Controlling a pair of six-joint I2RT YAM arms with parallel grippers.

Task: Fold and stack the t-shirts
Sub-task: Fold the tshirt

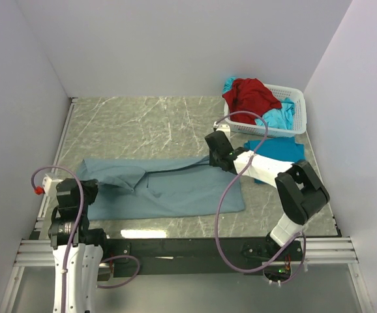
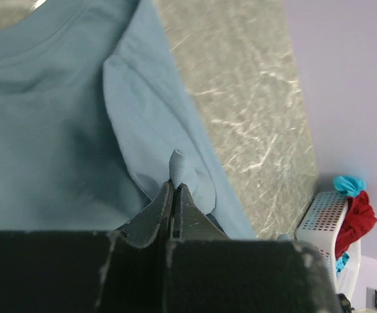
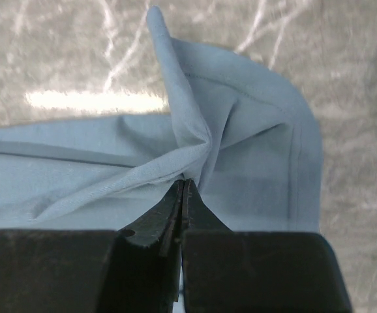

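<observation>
The large grey-blue t-shirt (image 1: 175, 189) lies spread on the marble table, partly folded along its length. My left gripper (image 1: 92, 189) is at the shirt's left end, shut on a pinch of its cloth (image 2: 176, 171) near the collar. My right gripper (image 1: 212, 155) is at the shirt's far right edge, shut on a raised fold of it (image 3: 185, 156) near the hem. A red t-shirt (image 1: 250, 94) and a turquoise t-shirt (image 1: 281, 117) lie heaped in the basket. Another turquoise t-shirt (image 1: 283, 151) lies on the table, partly under my right arm.
The white lattice basket (image 1: 298, 107) stands at the back right against the wall; it also shows in the left wrist view (image 2: 322, 225). White walls close in the table on three sides. Bare marble (image 1: 143, 124) lies behind the shirt.
</observation>
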